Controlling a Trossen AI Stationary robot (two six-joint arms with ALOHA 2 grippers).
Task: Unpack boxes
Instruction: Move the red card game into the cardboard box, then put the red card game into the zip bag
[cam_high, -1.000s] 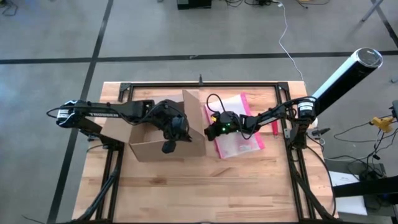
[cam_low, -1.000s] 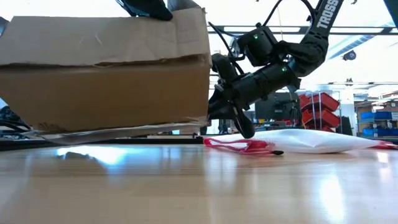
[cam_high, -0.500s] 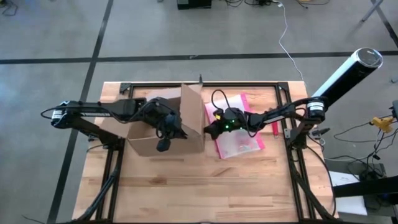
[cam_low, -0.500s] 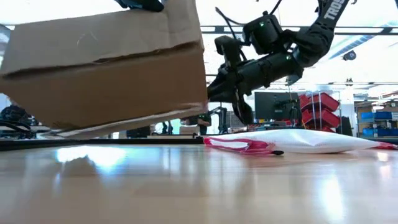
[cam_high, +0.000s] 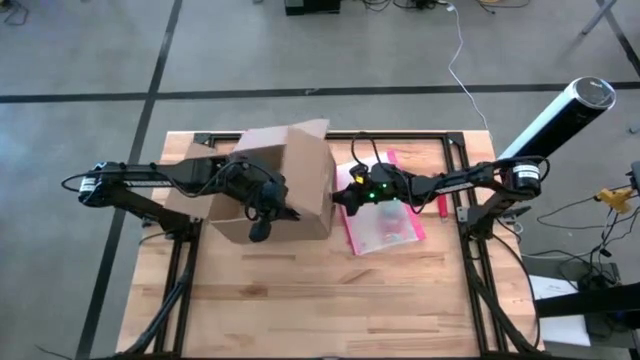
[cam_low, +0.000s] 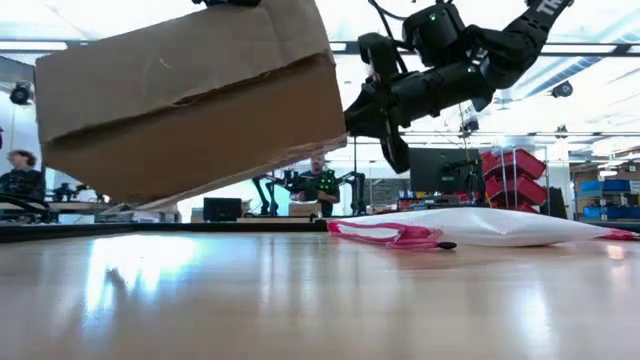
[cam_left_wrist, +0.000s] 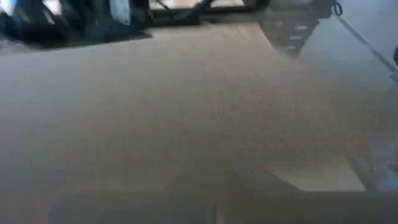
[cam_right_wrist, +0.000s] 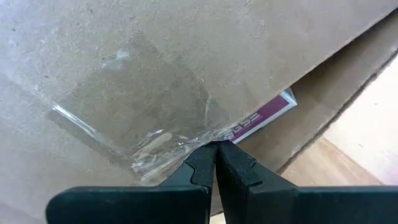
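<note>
A large brown corrugated cardboard box (cam_high: 282, 180) with clear tape on its seam is tipping up off the pale wooden bench (cam_high: 330, 300) at the centre of the high view. In the low view it fills the upper left, its right side lifted clear of the bench and a gap showing beneath it.

The left gripper (cam_high: 262, 222) is reaching in from the left of the high view and sitting at the box's near edge, with cardboard filling the left wrist view; whether its fingers are spread or closed cannot be told.

The right gripper (cam_right_wrist: 215, 163), coming in from the right of the high view, is meeting the box's right side. Its fingers are pressed together at a strip of crumpled clear tape (cam_right_wrist: 143, 134) on the cardboard, and whether tape is caught between them cannot be told. A purple-and-white label (cam_right_wrist: 261, 115) is showing at a gap in the box just beside them.

A pink-edged translucent zip pouch (cam_high: 385, 222) is lying flat on the bench just right of the box.

Judging by this, the unpacking is under way: one pouch is lying out, while anything more inside the tilted box is hidden.
</note>
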